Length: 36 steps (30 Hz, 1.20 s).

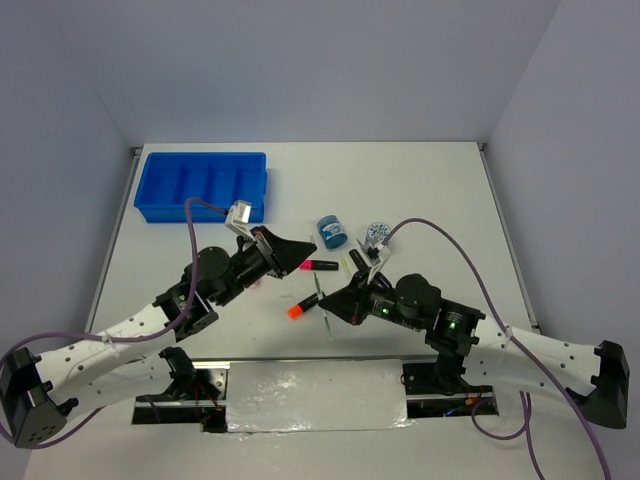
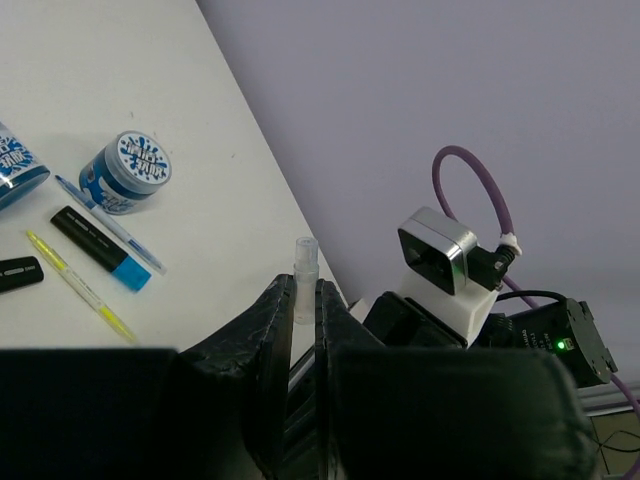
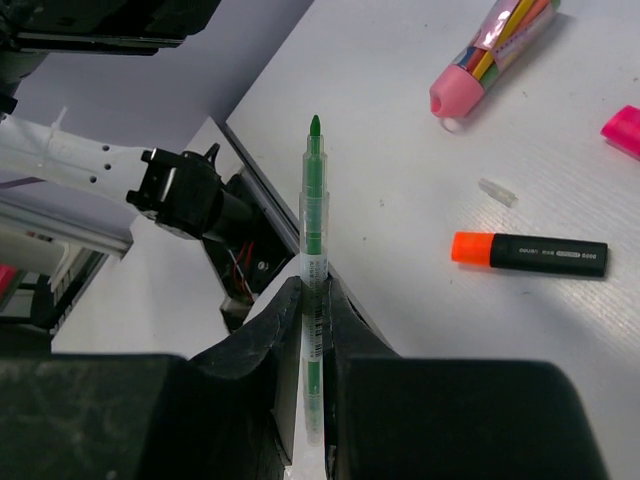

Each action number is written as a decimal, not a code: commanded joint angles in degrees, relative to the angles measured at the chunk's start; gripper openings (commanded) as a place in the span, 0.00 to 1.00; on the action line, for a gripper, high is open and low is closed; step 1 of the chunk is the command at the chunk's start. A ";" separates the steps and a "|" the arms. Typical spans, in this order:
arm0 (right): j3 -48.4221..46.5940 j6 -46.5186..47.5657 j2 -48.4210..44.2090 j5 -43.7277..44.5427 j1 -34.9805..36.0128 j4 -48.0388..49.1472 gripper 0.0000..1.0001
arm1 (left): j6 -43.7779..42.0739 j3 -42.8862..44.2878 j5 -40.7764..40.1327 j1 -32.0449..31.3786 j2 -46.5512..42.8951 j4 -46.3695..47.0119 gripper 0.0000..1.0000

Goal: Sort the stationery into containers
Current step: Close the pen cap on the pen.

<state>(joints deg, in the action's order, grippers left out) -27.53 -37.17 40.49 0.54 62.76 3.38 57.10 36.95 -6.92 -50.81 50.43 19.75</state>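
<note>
My right gripper [image 3: 315, 285] is shut on a thin green pen [image 3: 314, 215] whose bare tip points away from the fingers. My left gripper [image 2: 303, 290] is shut on a small clear pen cap [image 2: 304, 268]. From above, the two grippers [image 1: 305, 252] [image 1: 325, 298] face each other over the middle of the table. An orange-ended black marker [image 1: 300, 308] and a pink-ended marker [image 1: 322, 265] lie between them. Two round blue jars [image 1: 331, 232] [image 1: 377, 236] stand just behind. The blue tray [image 1: 200, 185] sits at the back left. A pink tube [image 3: 490, 55] lies beyond the orange marker [image 3: 530, 253].
A blue-ended black marker [image 2: 100, 248], a thin yellow pen [image 2: 80, 287] and a blue pen [image 2: 110, 225] lie beside one jar [image 2: 127, 172]. Another small clear cap [image 3: 497, 192] rests on the table. Purple cables arch over both arms.
</note>
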 commanded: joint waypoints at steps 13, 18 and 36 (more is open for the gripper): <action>-4.20 3.07 -2.26 4.65 0.43 -0.12 0.00 | -1.91 -1.09 3.05 -0.78 1.33 5.04 0.00; -4.73 3.24 -1.99 4.83 0.43 0.05 0.00 | -2.17 -1.00 3.49 -1.05 2.21 5.30 0.00; -5.78 2.89 -1.56 6.67 0.43 -1.79 0.00 | -1.91 -1.53 3.67 -1.05 1.77 5.39 0.00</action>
<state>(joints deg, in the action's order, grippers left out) -30.11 -34.85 38.98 5.93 62.76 1.50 56.82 35.51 -4.14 -51.57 52.86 21.39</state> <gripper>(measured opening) 0.147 0.227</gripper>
